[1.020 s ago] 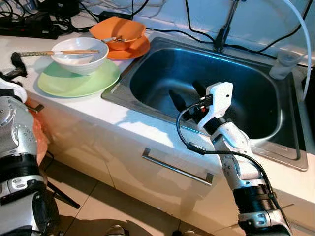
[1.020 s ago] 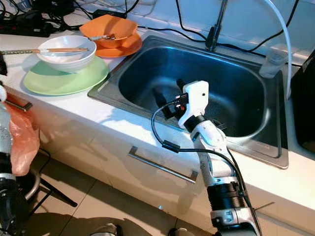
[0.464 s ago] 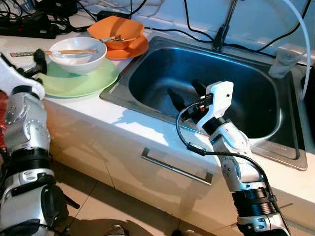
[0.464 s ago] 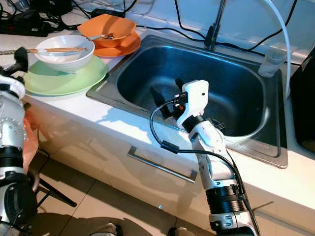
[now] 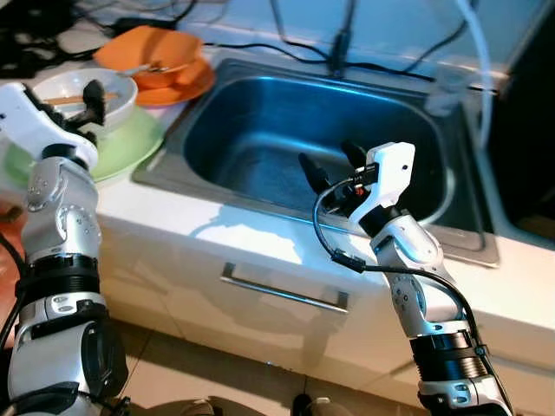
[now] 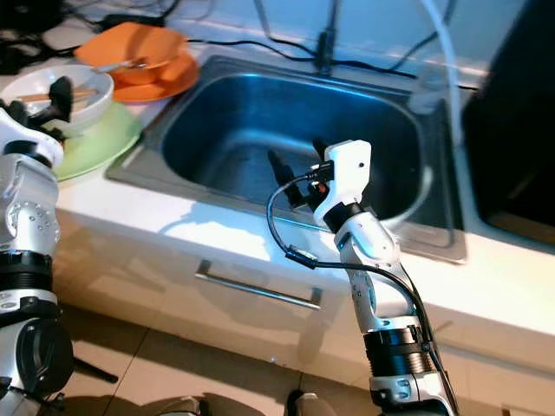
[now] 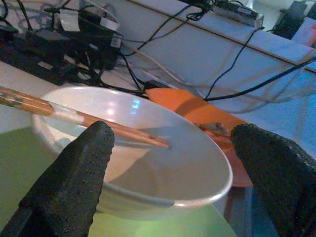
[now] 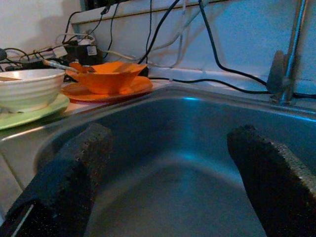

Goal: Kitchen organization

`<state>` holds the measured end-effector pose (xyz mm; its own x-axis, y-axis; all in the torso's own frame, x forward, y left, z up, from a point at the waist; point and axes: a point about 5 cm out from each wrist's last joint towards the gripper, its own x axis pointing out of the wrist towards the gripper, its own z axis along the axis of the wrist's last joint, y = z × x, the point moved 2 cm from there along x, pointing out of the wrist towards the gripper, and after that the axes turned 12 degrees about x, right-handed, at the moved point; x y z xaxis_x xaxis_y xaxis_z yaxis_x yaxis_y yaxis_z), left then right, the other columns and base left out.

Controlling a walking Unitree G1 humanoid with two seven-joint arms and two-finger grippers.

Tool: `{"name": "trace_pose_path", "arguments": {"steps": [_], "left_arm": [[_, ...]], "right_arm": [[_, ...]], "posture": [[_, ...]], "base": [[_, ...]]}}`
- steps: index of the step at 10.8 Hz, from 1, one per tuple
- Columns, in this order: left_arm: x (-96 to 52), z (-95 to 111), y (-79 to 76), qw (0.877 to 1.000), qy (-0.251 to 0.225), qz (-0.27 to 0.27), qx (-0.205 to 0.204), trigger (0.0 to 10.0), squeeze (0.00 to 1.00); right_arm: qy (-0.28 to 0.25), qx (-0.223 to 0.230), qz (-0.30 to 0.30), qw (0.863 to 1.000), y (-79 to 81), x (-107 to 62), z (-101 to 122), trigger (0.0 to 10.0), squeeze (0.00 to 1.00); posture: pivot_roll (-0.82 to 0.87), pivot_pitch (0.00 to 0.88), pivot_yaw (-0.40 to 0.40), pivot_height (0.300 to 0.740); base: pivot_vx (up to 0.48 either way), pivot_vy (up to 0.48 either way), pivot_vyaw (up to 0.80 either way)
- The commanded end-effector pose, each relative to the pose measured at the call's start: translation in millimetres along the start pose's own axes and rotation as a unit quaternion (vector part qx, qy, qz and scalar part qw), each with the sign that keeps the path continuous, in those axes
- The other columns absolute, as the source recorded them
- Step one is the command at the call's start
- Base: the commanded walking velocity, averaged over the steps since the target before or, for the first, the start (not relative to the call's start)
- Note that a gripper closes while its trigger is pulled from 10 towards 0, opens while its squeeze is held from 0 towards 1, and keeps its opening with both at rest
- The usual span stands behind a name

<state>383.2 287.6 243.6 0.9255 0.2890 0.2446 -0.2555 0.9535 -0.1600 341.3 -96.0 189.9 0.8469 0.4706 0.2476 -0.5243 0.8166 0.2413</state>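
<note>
While chopsticks (image 7: pixel 74 118) cross glossy round bowl (image 7: pixel 148 163).

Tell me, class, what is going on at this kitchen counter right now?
The robot stands at the sink. Its left gripper, fingers open, is at the white bowl, which holds chopsticks and sits on a green plate. Its right gripper, also open and holding nothing, hangs over the basin. An orange bowl on an orange plate waits behind.

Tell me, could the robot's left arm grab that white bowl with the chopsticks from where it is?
Probably yes. The left gripper is open, its fingers in front of the white bowl, with nothing between them. The chopsticks resting across the rim might get knocked on the way in.
</note>
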Motion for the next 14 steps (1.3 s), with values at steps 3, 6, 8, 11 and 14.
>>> {"name": "trace_pose_path", "arguments": {"steps": [3, 6, 8, 11, 14], "left_arm": [[2.7, 2.2, -2.0, 1.000, 0.007, -0.007, -0.010, 10.0, 0.00], [2.3, 0.9, -1.8, 1.000, 0.013, -0.007, -0.009, 10.0, 0.00], [2.2, -1.3, -1.9, 1.000, 0.019, -0.007, -0.010, 10.0, 0.00], [2.2, -1.8, -3.4, 1.000, 0.019, -0.009, -0.007, 10.0, 0.00], [1.8, 4.6, -10.5, 0.999, 0.004, -0.036, 0.020, 10.0, 0.00]], "right_arm": [[-0.003, -0.002, -0.002, 1.000, -2.0, 2.7, 3.6, 10.0, 0.00], [-0.004, -0.002, -0.001, 1.000, -0.6, 3.7, 3.6, 10.0, 0.00], [-0.004, -0.002, -0.002, 1.000, -1.0, 4.0, 3.5, 10.0, 0.00], [-0.005, -0.003, -0.005, 1.000, -2.2, 4.1, 3.9, 10.0, 0.00], [-0.007, -0.004, -0.010, 1.000, -4.1, 3.8, 4.5, 10.0, 0.00]], "posture": [[0.05, 0.083, -0.029, 0.740], [0.05, 0.085, -0.029, 0.740], [0.05, 0.085, -0.030, 0.740], [0.05, 0.084, -0.026, 0.740], [0.04, 0.086, -0.024, 0.740]], "base": [[0.000, 0.000, 0.00], [0.000, 0.258, 0.00], [0.000, 0.388, 0.00], [0.000, 0.194, 0.00], [0.089, 0.000, 0.00]]}}
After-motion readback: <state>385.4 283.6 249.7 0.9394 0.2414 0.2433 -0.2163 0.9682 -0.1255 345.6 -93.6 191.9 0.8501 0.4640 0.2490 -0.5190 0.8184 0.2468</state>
